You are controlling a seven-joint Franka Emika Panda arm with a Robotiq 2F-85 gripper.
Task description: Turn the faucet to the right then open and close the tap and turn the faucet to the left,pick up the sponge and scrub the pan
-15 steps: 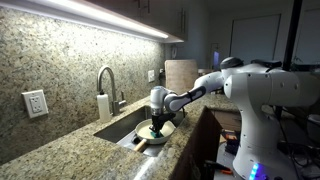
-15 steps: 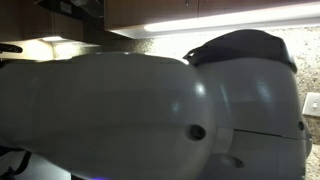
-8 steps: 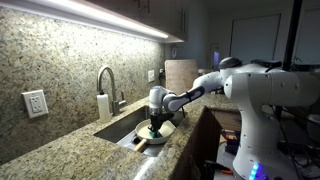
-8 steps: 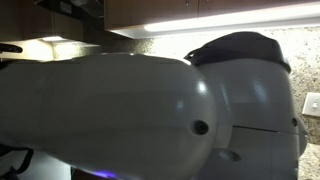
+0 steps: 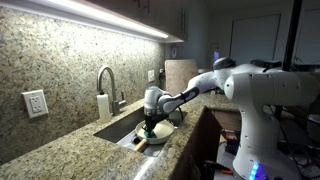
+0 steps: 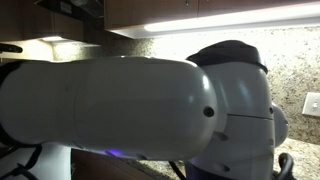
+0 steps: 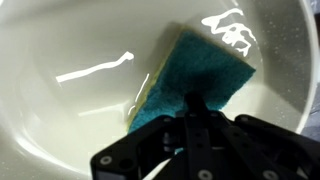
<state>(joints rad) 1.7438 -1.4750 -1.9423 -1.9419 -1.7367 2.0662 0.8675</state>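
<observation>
In an exterior view, a white wall plug (image 5: 35,103) sits on the speckled stone wall at the left. Next come a white soap bottle (image 5: 103,106) and the tall silver faucet (image 5: 105,69), both at the back edge of the sink (image 5: 122,124). The cream-white pan (image 5: 166,129) rests at the sink's front right edge with its wooden handle (image 5: 140,144) toward the counter's front edge, and in the wrist view the gripper (image 7: 196,108) is clenched on the teal sponge (image 7: 195,75), which touches the pan's shiny white inside.
</observation>
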